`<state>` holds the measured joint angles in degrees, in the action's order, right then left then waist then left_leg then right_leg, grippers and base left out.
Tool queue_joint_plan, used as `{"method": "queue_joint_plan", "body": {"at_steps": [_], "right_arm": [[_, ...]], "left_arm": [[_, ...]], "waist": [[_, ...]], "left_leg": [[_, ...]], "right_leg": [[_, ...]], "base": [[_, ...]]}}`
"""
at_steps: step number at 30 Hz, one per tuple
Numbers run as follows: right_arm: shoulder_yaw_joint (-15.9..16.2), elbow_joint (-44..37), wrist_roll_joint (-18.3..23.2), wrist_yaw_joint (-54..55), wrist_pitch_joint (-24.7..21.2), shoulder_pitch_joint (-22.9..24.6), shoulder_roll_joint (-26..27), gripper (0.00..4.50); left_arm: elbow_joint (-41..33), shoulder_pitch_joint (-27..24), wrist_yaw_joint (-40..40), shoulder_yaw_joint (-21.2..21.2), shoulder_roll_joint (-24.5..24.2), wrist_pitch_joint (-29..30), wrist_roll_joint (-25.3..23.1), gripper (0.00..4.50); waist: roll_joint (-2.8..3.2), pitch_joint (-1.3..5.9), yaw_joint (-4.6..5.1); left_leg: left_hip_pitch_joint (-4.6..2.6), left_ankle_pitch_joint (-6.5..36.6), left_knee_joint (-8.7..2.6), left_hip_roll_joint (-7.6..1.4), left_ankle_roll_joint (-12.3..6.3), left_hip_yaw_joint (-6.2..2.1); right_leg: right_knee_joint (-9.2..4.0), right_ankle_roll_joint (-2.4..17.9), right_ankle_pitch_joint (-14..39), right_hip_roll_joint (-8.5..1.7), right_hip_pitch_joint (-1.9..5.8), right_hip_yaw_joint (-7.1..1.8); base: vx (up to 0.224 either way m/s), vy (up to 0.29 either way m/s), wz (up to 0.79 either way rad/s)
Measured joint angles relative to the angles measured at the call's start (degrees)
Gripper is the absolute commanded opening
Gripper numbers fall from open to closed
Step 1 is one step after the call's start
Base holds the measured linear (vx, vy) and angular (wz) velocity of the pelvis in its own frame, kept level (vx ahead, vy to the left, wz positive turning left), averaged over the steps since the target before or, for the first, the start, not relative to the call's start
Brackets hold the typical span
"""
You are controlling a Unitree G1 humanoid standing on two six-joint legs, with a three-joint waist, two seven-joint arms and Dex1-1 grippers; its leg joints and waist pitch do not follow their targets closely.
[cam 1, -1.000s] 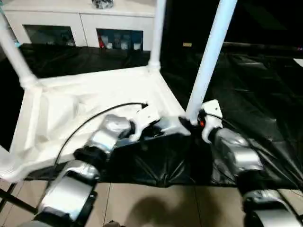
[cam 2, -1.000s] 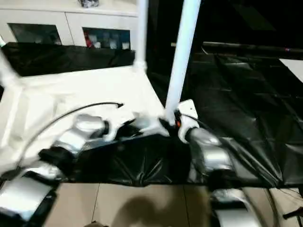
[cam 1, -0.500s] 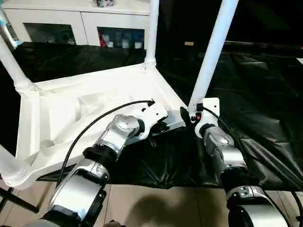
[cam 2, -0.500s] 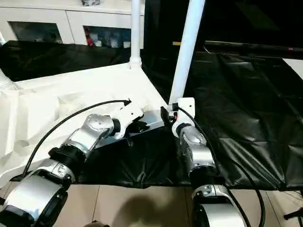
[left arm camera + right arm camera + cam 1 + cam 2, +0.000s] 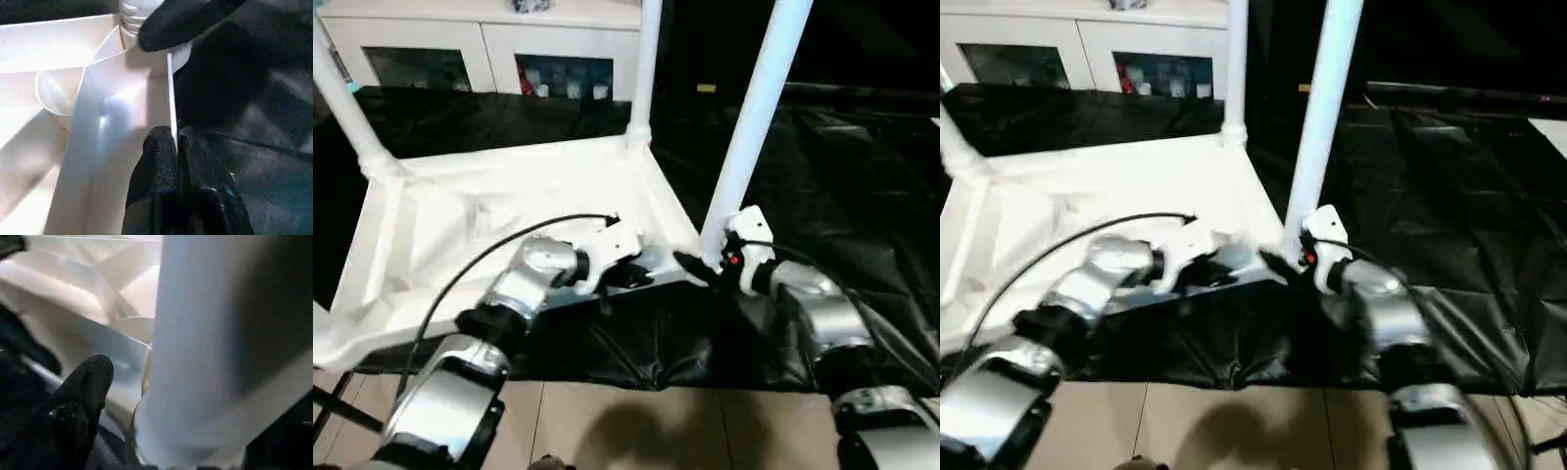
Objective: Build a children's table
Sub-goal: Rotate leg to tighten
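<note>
Table: children's table (image 5: 489,211) lies upside down on a black plastic sheet (image 5: 842,166), ribbed underside facing up, white throughout.
Legs: three stand upright in corner sockets. Near-right leg (image 5: 756,108) rises just beside the right arm; far-right leg (image 5: 643,69) stands at the back corner; far-left leg (image 5: 347,108) leans a little toward the far left. The near-left corner (image 5: 328,343) runs off the picture edge.
Rim: the near wall (image 5: 171,93) of the top runs between the two grippers, thin and upright.
Left gripper: left gripper (image 5: 177,142) sits on that near rim, jaws closed down on the thin wall; one finger (image 5: 159,156) lies inside the top, the other outside over the black sheet. A black cable (image 5: 489,255) loops from its wrist across the underside.
Right gripper: right gripper (image 5: 705,266) is at the foot of the near-right leg, by its socket. Jaws stand wide apart; one black finger (image 5: 80,401) shows just beside the leg's base (image 5: 195,396), and I cannot tell whether it touches. The leg is not clamped.
Thread: the wrist view of the left arm shows the ribbed end of the leg (image 5: 134,12) seated at the corner, with a right finger (image 5: 181,19) across it.
Background: a white glass-doored cabinet (image 5: 489,49) stands behind the sheet.
Floor: beige tiles (image 5: 636,421) show at the near edge.
</note>
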<state>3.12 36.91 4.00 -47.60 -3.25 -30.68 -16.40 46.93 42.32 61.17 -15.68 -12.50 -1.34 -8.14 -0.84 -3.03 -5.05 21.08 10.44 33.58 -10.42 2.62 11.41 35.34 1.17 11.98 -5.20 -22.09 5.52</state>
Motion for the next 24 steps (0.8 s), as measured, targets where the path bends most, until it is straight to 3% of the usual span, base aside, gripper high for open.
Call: {"method": "queue_joint_plan", "body": {"at_steps": [12, 24], "right_arm": [[3.8, -8.9, 3.3, -18.5, -3.2, 3.3, -6.7, 4.06], [5.7, -12.2, 3.6, -23.6, -4.9, 4.3, -9.3, 3.07]], "left_arm": [[-0.8, -1.0, 10.5, -0.4, -3.5, -1.7, 1.8, 0.00], [-0.7, -1.0, 14.9, -1.2, -5.1, -3.8, 2.2, 0.00]], "waist": [[0.00, 0.00, -0.55], [0.03, 0.02, -1.33]], "left_leg": [[0.02, 0.0, 0.07, -0.01, -0.01, 0.00], [-0.03, 0.1, 0.07, -0.02, 0.12, 0.00]], "right_leg": [[-0.01, 0.0, 0.0, 0.00, 0.02, 0.02], [0.04, 0.0, 0.0, 0.00, 0.05, 0.02]], "base": [[0.000, 0.000, 0.00], [0.000, 0.000, 0.00]]}}
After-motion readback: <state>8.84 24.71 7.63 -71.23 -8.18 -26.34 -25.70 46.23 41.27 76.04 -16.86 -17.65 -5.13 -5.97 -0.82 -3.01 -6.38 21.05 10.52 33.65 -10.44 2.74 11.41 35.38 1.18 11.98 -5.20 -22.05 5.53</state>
